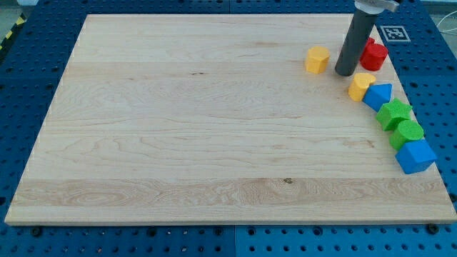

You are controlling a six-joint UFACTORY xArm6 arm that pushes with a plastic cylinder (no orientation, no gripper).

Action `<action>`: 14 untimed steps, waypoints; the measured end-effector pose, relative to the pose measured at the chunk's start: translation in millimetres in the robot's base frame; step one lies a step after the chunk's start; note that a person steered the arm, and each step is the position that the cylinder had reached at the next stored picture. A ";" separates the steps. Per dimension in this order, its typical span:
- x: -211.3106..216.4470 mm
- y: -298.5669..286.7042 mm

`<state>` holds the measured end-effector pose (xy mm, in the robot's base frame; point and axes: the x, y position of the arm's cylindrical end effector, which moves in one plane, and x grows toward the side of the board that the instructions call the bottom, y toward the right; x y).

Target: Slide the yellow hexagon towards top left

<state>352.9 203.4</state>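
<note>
A yellow hexagon (318,59) lies on the wooden board (178,128) near the view's top right. My tip (345,73) rests on the board just to the hexagon's right, a small gap apart. A second yellow block (360,86), rounded in shape, lies just below and right of my tip. A red block (373,54) sits behind the rod, partly hidden by it.
Down the board's right edge runs a curved row: a blue block (378,95), a green star-like block (394,114), a green round block (408,133) and a blue cube (415,156). A marker tag (392,33) lies at the top right corner.
</note>
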 end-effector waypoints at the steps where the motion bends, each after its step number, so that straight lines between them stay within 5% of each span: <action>1: -10.0 -21.7; 3: -10.2 -121.9; 6: -17.5 -97.7; 9: -38.9 -227.4; 12: -40.4 -178.0; 14: -70.2 -273.7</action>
<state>282.7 -70.3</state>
